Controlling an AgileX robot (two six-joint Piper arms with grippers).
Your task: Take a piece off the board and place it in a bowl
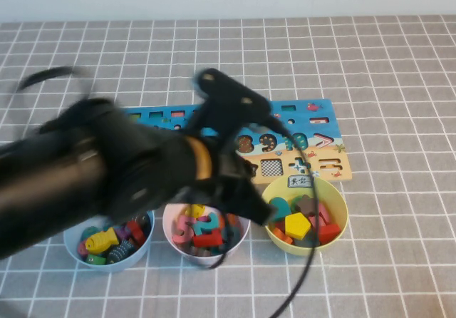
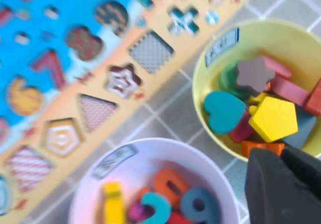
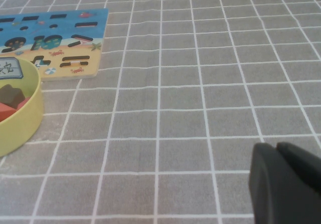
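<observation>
Yellow pentagon piece [image 1: 297, 225] lies in yellow-green bowl [image 1: 338, 198], lower right; left gripper [image 1: 267, 212] just left, fingers pressed together, empty. Right gripper [image 3: 286, 184] pressed together over bare table.

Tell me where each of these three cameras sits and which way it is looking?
High view: raised on the robot's side, angled down at the grey gridded tablecloth; the black left arm fills the foreground, its left gripper by the round yellow-green plastic bowl.
Left wrist view: looks down on the long blue puzzle board, that bowl and the yellow pentagon piece in it.
Right wrist view: low over bare cloth, right gripper at the edge.
Shared: all three show the bowl and board.
</observation>
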